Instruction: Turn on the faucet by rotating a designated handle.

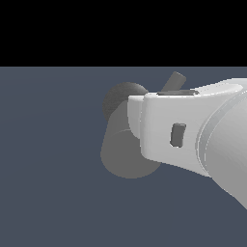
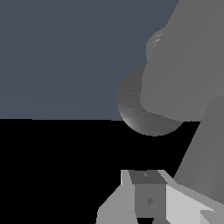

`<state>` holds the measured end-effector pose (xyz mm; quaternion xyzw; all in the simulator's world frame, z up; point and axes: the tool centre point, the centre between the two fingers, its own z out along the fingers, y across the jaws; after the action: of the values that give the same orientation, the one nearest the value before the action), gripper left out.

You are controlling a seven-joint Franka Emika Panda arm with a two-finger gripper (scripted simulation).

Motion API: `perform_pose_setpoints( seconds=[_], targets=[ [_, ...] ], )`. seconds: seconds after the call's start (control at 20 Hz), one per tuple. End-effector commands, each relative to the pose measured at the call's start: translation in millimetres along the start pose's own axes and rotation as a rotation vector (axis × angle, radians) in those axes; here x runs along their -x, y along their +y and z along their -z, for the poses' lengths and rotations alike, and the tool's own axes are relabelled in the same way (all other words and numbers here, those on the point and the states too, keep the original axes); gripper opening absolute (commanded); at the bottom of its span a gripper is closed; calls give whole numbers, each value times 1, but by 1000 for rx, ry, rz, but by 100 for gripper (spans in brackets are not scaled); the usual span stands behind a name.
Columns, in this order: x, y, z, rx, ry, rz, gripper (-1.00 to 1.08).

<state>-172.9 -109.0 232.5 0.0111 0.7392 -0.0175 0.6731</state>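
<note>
One thin handle (image 1: 174,81) is poking up behind the white gripper (image 1: 144,130), which is crowding the faucet (image 1: 123,154) body from the exterior view's right. Whether the fingers are parted or closed cannot be told; they are just showing at the bottom of the wrist view. The faucet (image 2: 175,65) is filling the right side of the wrist view, base (image 2: 140,111) behind. Judging by this, pushing sideways near the rod's tip, not the thick cylinder, is looking wisest.

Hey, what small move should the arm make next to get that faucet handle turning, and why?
Probably nudge the glossy white hand up toward the thin grey rod handle. The hand sits against the thick matte grey faucet cylinder, while the rod pokes out just above it, apparently untouched.
</note>
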Motion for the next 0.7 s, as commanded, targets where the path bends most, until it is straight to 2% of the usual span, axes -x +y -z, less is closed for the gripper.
perform_pose_setpoints(
  seconds=[0.0,0.55,0.6,0.65],
  targets=[
    [29,22,-3,31,-68,5,-100],
    [51,49,-1,36,-93,8,-100],
    [16,25,1,-9,-4,-2,-100],
    [16,25,1,-10,-4,-2,-100]
  ],
)
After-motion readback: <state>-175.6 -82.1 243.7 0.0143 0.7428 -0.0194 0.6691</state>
